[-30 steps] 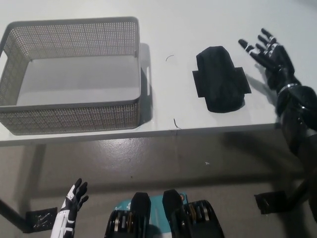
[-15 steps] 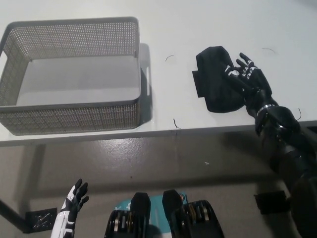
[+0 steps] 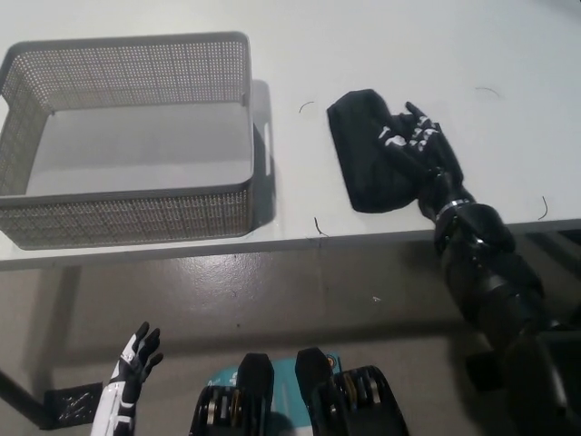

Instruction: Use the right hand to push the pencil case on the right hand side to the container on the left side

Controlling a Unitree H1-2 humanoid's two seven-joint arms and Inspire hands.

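Fingers spread and holding nothing, the white left robot hand (image 3: 133, 363) is hanging low at the near left, below the counter (image 3: 508, 54) edge and out of the work. Farther in, the black right robot hand (image 3: 416, 145) is lying flat on the right side of the black pencil case (image 3: 368, 154), fingers apart, pressing rather than gripping. The pencil case is sitting tilted near the counter's front edge, well to the right of the grey mesh container (image 3: 136, 213), with bare counter between the two. The push appears to be under way but only partly done. The next move calls for the right robot hand to be sliding the case leftward across that gap until it meets the container's right wall, while staying clear of the front edge, where the case could slip off. Thin dark marks (image 3: 318, 225) are dotting the counter around the case.
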